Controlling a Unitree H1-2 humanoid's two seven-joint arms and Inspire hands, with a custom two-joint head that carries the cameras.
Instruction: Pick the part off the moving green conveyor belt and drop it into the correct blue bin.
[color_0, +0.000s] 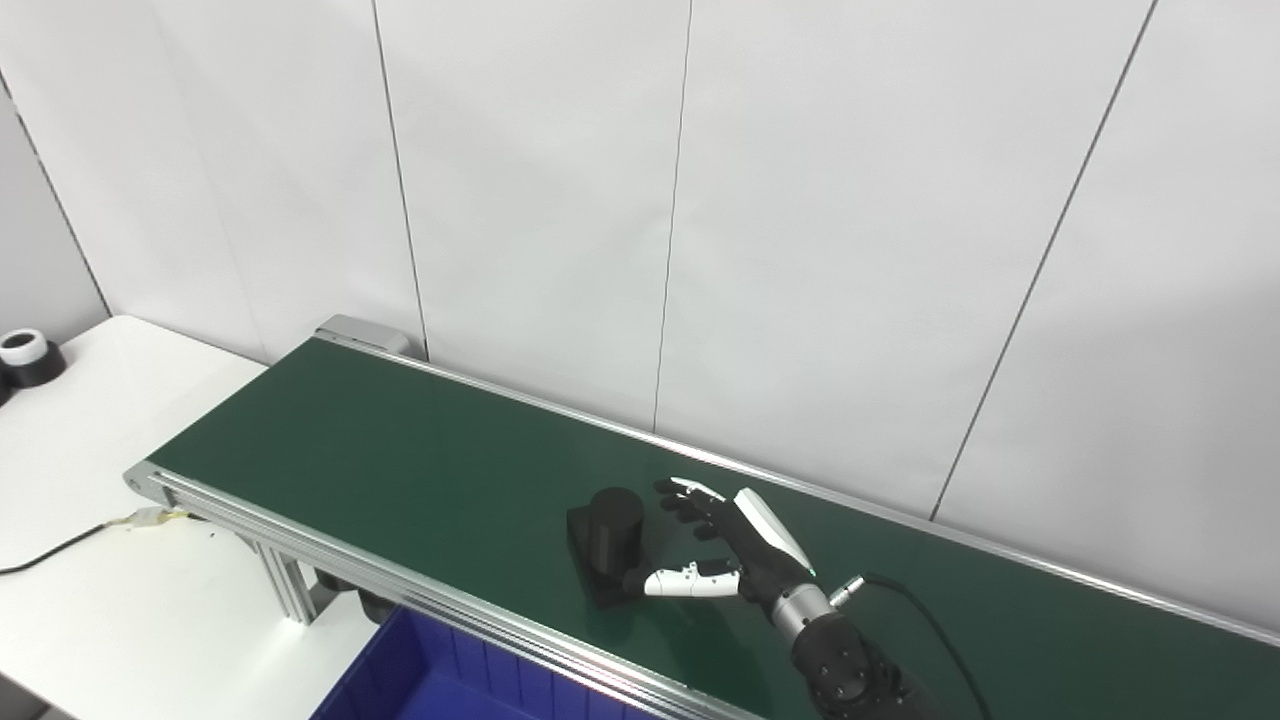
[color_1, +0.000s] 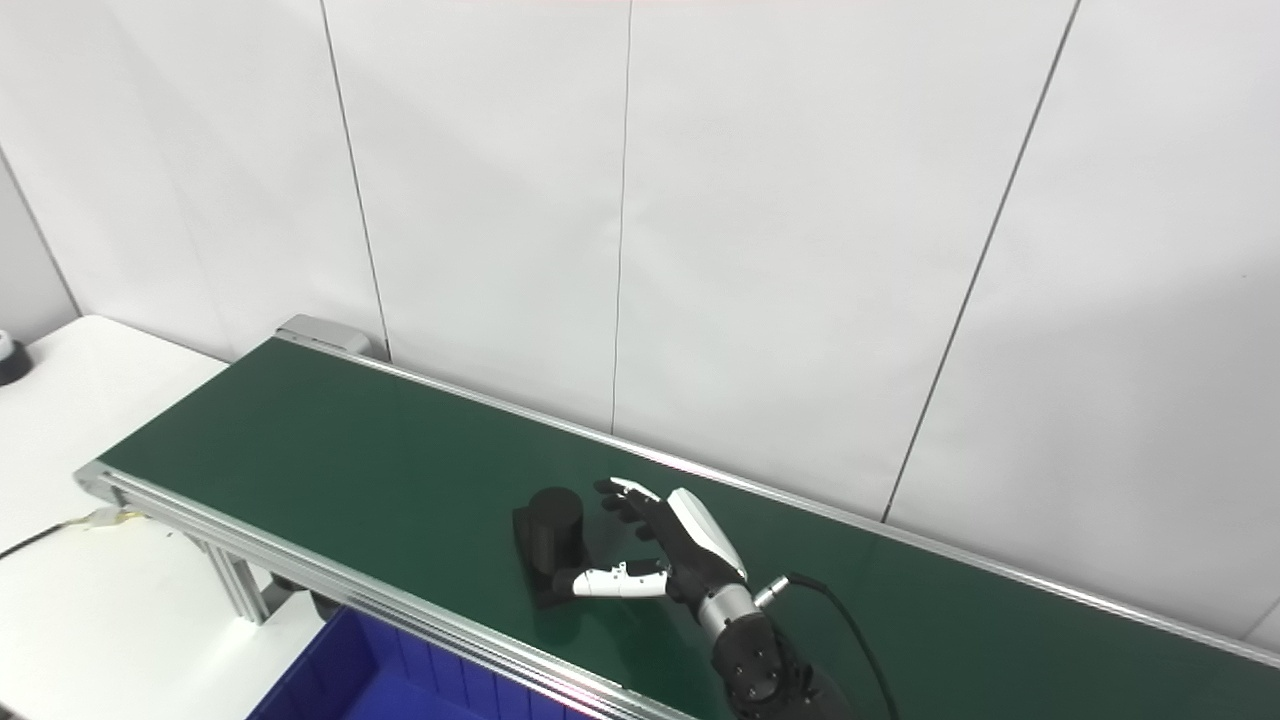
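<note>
In the left eye view my right hand (color_0: 725, 550) reaches over the green conveyor belt (color_0: 400, 450), spread open around nothing yet, the fingers (color_0: 685, 500) still to the right of the part (color_0: 612, 545) and the thumb (color_0: 685, 580) reaching low towards its base. The part is a black cylinder standing on a dark square base, sitting on the belt towards its near edge, just beside my palm; I cannot tell whether the thumb tip already touches the base. A corner of the blue bin (color_0: 440, 675) shows below the belt's near rail, and the white counter (color_0: 120, 620) lies to the left with a small black-and-white roll (color_0: 28, 355) at its far corner. My left hand is nowhere to be seen. In the right eye view the same hand (color_1: 665, 550) reads the same way, open and beside the part (color_1: 553, 545), the bin (color_1: 340, 680) again just under the rail. My worry is the belt: if it carries the part onwards while I close, I judge the fingers may catch only the cylinder's edge, tip it or nudge it off the near side. A loose pinch could also let it slip before it is over the bin.
</note>
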